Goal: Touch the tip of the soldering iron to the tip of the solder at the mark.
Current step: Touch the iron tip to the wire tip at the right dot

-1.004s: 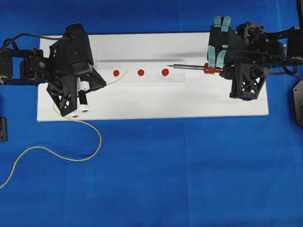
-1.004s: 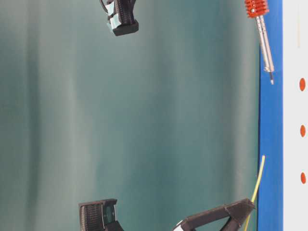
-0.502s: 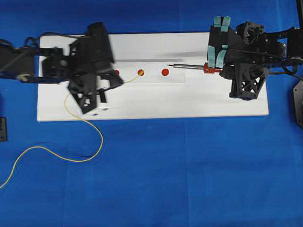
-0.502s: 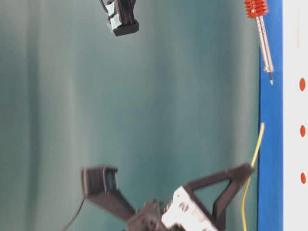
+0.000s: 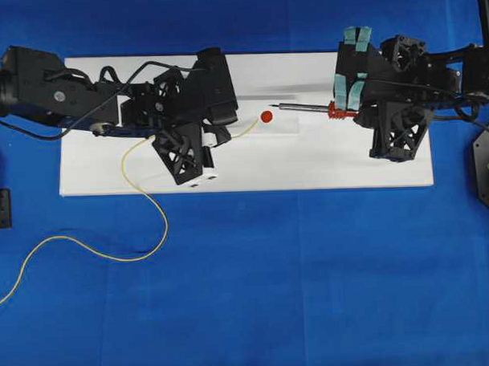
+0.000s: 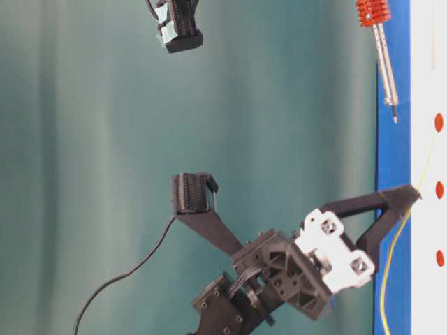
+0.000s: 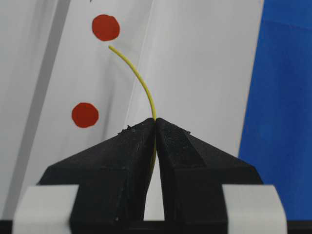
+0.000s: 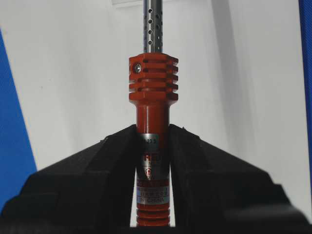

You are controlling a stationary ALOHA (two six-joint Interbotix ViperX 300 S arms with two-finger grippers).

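My left gripper point(image 7: 156, 120) is shut on the solder point(image 7: 141, 83), a thin yellow wire curving out ahead of the fingertips. Its bare end lies just short of a red mark point(image 7: 106, 28). Overhead, the left gripper point(image 5: 224, 137) sits left of the one visible red mark point(image 5: 266, 116), and the wire trails off the board in loops point(image 5: 153, 206). My right gripper point(image 8: 152, 129) is shut on the red handle of the soldering iron point(image 8: 152, 92). The iron point(image 5: 302, 108) lies level, with its dark tip a little up and right of that mark, apart from the solder.
The marks sit on a white board point(image 5: 348, 159) laid over blue cloth. The left arm covers the board's left middle, the right arm its right end. The table-level view shows three red marks point(image 6: 439, 190) in a row and the iron point(image 6: 384, 66) above the board.
The left arm has swept right along the board with the solder, carrying its end from the leftmost mark to beside the rightmost one. The right arm and iron have stayed still.
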